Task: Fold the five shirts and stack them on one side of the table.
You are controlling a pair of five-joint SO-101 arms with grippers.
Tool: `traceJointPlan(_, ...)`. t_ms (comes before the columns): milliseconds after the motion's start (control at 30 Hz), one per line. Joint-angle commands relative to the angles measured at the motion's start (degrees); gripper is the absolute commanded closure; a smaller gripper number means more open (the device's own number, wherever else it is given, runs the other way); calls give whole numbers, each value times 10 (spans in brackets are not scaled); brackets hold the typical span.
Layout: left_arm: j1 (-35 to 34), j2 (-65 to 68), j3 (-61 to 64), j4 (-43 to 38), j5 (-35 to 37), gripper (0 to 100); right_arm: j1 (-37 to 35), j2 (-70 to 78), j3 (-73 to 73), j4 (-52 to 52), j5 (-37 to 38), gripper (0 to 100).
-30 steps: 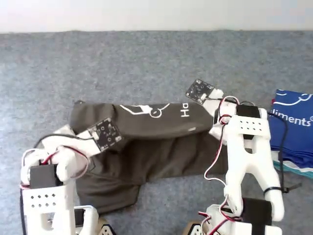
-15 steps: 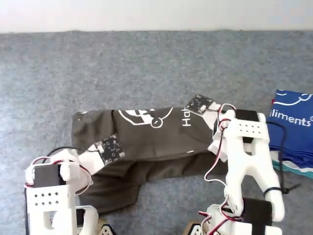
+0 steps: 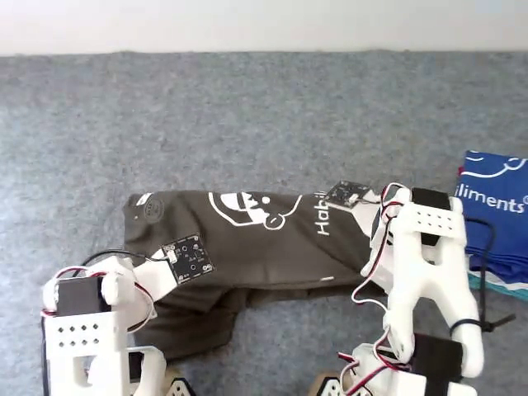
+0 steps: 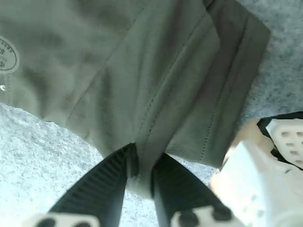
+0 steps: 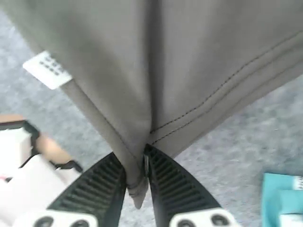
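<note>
Fold step on the dark shirt [image 3: 264,239] is looking underway, not the stacking yet. The left gripper [image 4: 139,163] is pinching a doubled edge of the cloth, its jaws pressed together on the fabric with stitched hems fanning away from the grip. The right gripper [image 5: 136,172] is doing the same at the other end, its jaws closed on a bunched hem corner with a white tag [image 5: 47,68] hanging off the cloth nearby. The shirt is lying across the near middle of the grey table [image 3: 247,107], stretched between the two arms with its white print facing up, and a lower layer is poking out toward the left arm's base, so the fold is looking uneven there. The folded blue shirts [image 3: 499,214] are sitting at the table's right edge, just beside the right arm and apart from the dark shirt. The next move is probably calling for both arms to carry the held edge together, lay it flat and square over the lower layer without dragging it, then let go at the same time. The loose lower flap is likely needing a tidy before this shirt goes onto the blue pile.
</note>
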Motion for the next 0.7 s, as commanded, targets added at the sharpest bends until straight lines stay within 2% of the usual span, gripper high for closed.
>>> traceJointPlan(0,10,-3,-12,4,4,985,9,-26,-1,15,4,988)
traceJointPlan(167,46,-3,-24,4,5,985,7,-22,-1,9,4,984)
traceJointPlan(333,43,-3,-90,26,8,985,16,-22,-2,-8,4,983)
traceJointPlan(667,47,-7,-70,26,6,985,16,-22,-2,-26,4,983)
